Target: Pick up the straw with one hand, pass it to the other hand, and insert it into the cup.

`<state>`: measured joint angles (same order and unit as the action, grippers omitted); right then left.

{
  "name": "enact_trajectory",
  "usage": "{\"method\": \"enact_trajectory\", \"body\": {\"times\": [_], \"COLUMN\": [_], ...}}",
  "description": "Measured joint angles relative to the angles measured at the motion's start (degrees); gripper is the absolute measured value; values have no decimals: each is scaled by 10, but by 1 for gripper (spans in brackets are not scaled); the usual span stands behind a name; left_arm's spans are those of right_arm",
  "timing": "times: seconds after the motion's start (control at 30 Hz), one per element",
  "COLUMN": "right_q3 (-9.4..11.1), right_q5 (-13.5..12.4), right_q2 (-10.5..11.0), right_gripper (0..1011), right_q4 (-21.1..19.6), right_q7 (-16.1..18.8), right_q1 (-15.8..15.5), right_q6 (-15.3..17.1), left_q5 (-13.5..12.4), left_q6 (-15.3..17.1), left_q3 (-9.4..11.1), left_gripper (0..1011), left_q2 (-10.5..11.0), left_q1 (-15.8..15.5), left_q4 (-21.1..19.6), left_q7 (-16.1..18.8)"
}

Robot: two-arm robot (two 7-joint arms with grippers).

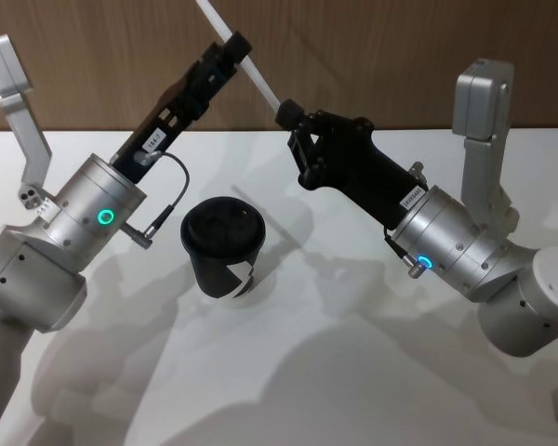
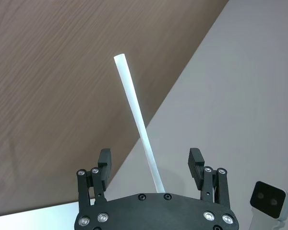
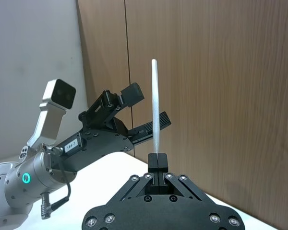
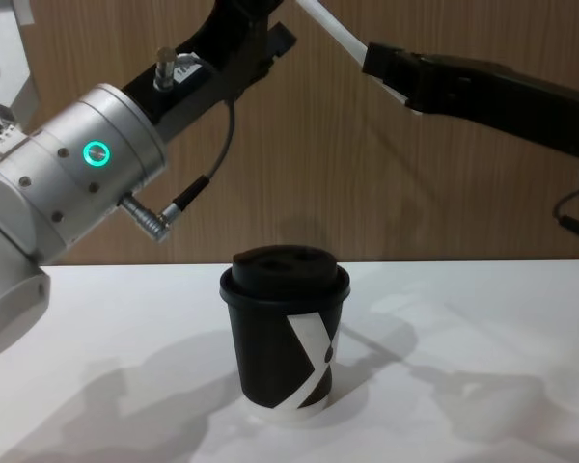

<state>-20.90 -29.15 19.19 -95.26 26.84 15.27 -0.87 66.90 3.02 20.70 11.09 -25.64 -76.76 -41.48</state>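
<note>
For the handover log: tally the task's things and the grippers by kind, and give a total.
straw: 1
cup: 1
grippers: 2, the left gripper open around the straw and the right gripper shut on it
Total: 4

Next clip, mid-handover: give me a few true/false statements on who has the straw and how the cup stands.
1. The right gripper is shut on the straw. True.
2. The left gripper is clamped on the straw. False: its fingers stand open on either side of it.
3. The straw is in the cup. False: it is held up in the air, clear of the cup.
4. The cup stands upright on the table with its lid on. True.
</note>
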Motion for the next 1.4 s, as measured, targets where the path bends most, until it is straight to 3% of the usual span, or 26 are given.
{"method": "enact_trajectory", "body": {"times": [0.77, 1.0, 1.4], "right_q3": [0, 0, 0], "right_q5": [0, 0, 0], "right_q2": [0, 0, 0], "right_gripper": [1, 1, 1], "right_q4": [0, 0, 0], "right_q7": [0, 0, 0], "right_q1": [0, 0, 0], "right_q6": [0, 0, 0], "left_q5": [23, 26, 31], "left_q6": [7, 7, 2], "left_q3": [16, 20, 24], "left_gripper": [993, 871, 481], "left_q2": [-7, -6, -4], "left_q1": [-27, -30, -32], "left_q4": [33, 34, 34], "left_q7": [-26, -28, -28]}}
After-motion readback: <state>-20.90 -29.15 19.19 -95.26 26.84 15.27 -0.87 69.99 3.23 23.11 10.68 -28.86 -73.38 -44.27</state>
